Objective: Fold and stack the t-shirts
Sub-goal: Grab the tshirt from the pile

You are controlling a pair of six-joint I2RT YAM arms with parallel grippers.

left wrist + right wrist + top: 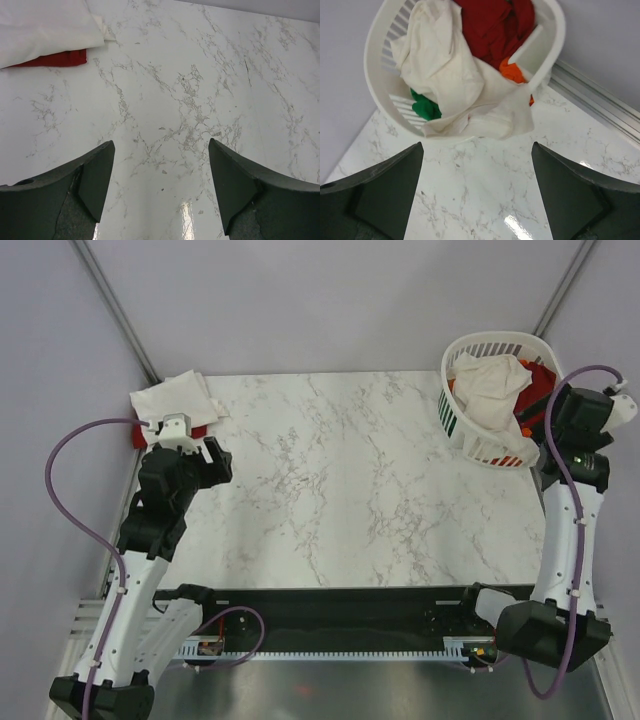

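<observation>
Left claw (160, 145) spread, nothing between the fingers, held over bare marble surface (350, 480) near the far-left corner. Just beyond it lay the folded cream-white t-shirt (45, 27), resting on top of a folded red t-shirt (55, 59) whose edge showed beneath.

Right claw (477, 147) spread wide and empty, facing the white slatted basket (370, 55) at the far right. The basket held a loose cream-white t-shirt (445, 75) spilling over its rim, a dark red t-shirt (490, 25), an orange t-shirt (510, 72) and a green cloth (425, 105).
</observation>
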